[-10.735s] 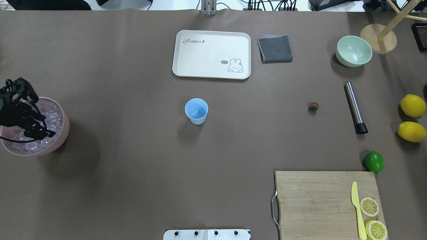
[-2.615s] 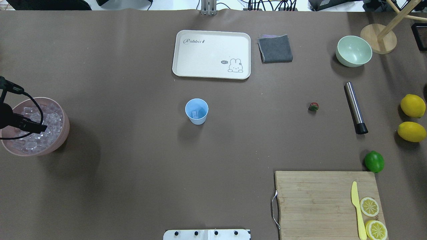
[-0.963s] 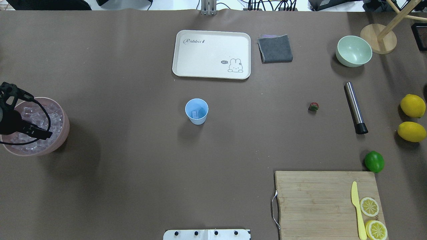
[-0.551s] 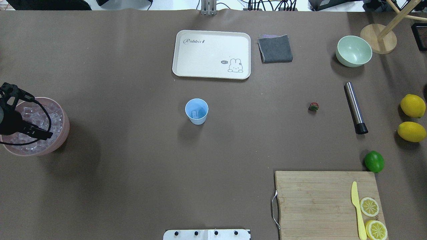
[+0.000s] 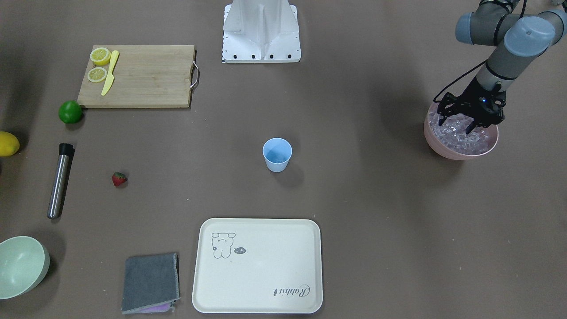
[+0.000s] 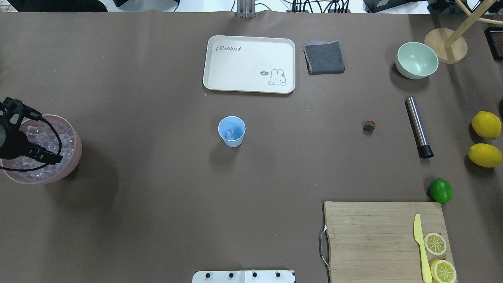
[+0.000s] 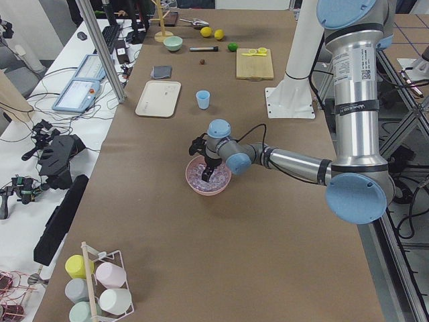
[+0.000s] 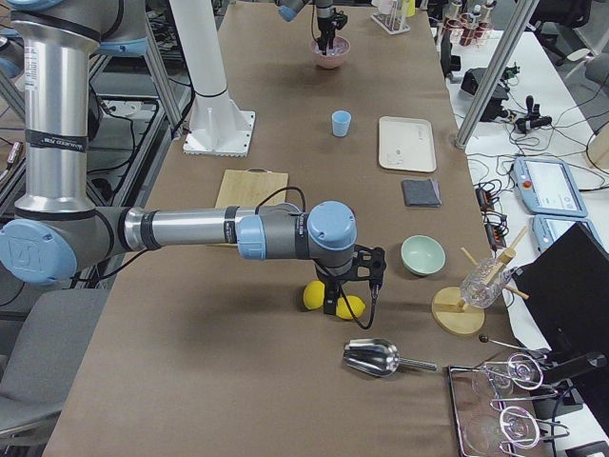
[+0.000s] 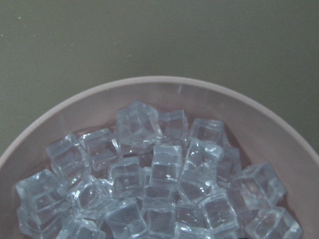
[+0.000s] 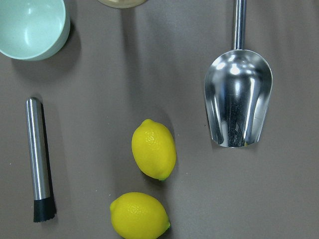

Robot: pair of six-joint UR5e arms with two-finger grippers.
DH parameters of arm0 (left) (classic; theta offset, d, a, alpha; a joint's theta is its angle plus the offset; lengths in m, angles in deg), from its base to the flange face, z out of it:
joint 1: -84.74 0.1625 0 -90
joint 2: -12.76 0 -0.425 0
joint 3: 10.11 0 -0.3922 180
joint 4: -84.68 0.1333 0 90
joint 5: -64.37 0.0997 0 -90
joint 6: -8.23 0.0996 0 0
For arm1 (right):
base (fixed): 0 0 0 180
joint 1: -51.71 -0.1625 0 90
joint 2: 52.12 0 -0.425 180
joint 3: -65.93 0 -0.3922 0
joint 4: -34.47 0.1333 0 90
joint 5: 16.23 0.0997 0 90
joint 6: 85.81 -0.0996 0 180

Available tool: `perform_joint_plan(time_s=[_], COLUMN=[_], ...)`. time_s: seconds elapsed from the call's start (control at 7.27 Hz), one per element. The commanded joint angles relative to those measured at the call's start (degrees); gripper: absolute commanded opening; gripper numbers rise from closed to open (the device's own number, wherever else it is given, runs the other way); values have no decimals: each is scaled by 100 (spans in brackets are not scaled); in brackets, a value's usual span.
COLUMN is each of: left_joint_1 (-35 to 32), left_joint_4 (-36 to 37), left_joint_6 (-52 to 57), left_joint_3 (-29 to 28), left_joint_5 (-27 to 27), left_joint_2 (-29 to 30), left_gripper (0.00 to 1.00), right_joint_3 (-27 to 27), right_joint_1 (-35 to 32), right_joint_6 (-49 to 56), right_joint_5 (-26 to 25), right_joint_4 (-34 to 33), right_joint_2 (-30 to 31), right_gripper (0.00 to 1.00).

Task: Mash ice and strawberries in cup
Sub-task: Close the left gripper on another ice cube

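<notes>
The light-blue cup [image 5: 277, 154] [image 6: 232, 131] stands upright mid-table with one ice cube [image 6: 229, 135] in its bottom. More ice [image 9: 159, 174] fills the pink bowl [image 5: 480, 152] at the table's left end. My left gripper [image 5: 456, 126] hangs open just over that ice, fingers spread, nothing between them. The strawberry [image 5: 118, 179] [image 6: 369, 125] lies alone on the table, far to the cup's right. My right gripper [image 8: 338, 300] shows only in the exterior right view, above two lemons; it is open.
A steel muddler [image 6: 419, 126], a lime [image 6: 441, 190], two lemons [image 6: 486, 124] and a cutting board [image 6: 365, 239] with a yellow knife occupy the right side. A cream tray [image 6: 249, 64], grey cloth [image 6: 324, 57] and green bowl [image 6: 417, 60] sit at the back. A metal scoop [image 10: 239, 99] lies nearby.
An ice cube has appeared in the cup since the earliest frame. Over the last second the left gripper has shifted only slightly above the pink bowl.
</notes>
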Motion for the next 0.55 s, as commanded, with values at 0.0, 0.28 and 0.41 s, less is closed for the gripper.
perform_joint_plan(time_s=[0.0, 0.28, 0.41], left_joint_1=[29, 65, 65], left_joint_4=[0, -9, 0], left_joint_6=[-7, -16, -16], left_joint_3=[1, 1, 9], left_joint_5=[3, 3, 3], left_joint_2=[1, 1, -8], left_gripper=[71, 68, 51], right_joint_3=[9, 18, 35], right_joint_1=[0, 0, 0], right_joint_6=[0, 0, 0], right_joint_5=[0, 0, 0], right_joint_4=[0, 0, 0], right_joint_2=[7, 7, 16], right_gripper=[100, 100, 100])
